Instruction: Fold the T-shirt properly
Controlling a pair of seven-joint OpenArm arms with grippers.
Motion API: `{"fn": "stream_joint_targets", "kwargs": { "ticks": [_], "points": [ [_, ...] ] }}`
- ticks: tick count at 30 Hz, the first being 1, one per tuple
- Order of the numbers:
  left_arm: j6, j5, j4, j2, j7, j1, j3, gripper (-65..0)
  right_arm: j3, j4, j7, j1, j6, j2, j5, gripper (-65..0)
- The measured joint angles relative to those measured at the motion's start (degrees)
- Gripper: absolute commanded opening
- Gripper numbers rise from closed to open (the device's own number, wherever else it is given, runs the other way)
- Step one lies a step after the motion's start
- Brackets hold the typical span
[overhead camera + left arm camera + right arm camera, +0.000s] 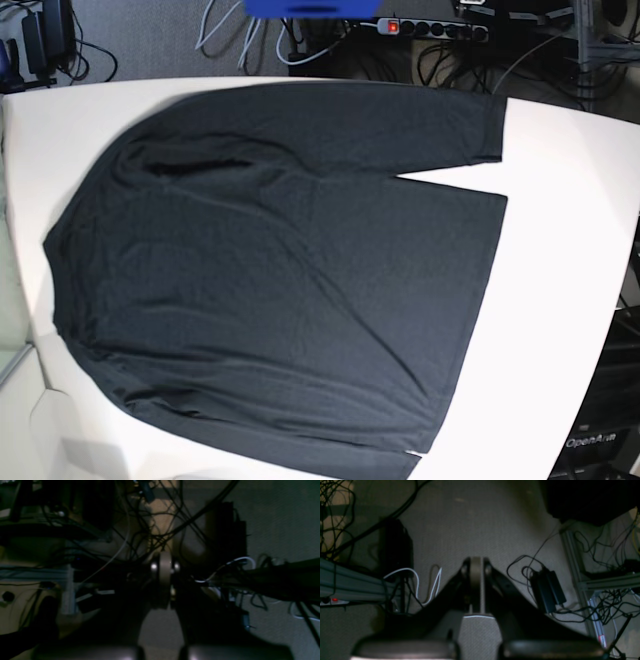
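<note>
T-shirt point(270, 270) spread flat across white table point(570, 250), filling frame centre; left gripper point(165, 577) and right gripper point(476, 585) both closed, empty, off-table; best pinch sleeve cuff at upper right first.

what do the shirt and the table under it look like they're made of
Shirt: looks like thin soft knit, matte black; it lies limp with shallow ripples and no shine. Table: smooth, hard white surface, probably laminate or painted board; even and slightly glossy, exact material unclear.
</note>
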Motion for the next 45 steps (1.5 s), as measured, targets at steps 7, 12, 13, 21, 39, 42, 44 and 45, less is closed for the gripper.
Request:
{"fn": "stream_joint_targets", "kwargs": {
  "ticks": [7,12,13,21,39,42,44,45],
  "points": [
    [-0.15,0.11,0.02,0.15,-1.27,0.63,0.02,-65.0,0.00,0.00,0.42,-0.87,0.02,1.07,-0.02,-65.0],
    [-0.15,0.09,0.02,0.35,-12.50,2.69,0.07,-64.8,0.00,-0.04,0.42,-1.11,0.02,1.29,-0.20,-65.0],
    [-0.17,0.09,0.13,0.35,-12.20,3.34,0.07,-64.8,0.00,0.00,0.55,-1.11,0.02,1.40,-0.13,-65.0],
    [-0.15,0.09,2.32,0.17,-11.61,6.36,0.04,-64.8,0.28,15.61,0.63,-10.40,0.04,1.84,0.07,-65.0],
    [0.26,-9.44,72.81,-10.16,18.16,35.30,-0.09,-64.6,0.35,58.97,-16.15,-27.69,0.04,-0.83,0.48,-63.6],
    [0.68,-9.75,77.42,-10.80,22.16,36.26,-0.20,-64.6,0.37,67.89,-22.25,-29.09,0.07,-0.83,0.48,-63.6],
    [0.46,-9.68,80.65,-10.47,25.88,36.30,-0.02,-64.6,0.37,73.09,-27.96,-29.83,0.07,-0.81,0.50,-63.8],
    [0.15,-9.09,82.36,-10.51,28.35,36.33,-0.15,-64.6,0.37,75.32,-30.29,-30.08,0.07,-0.83,0.50,-63.8]
  ]
}}
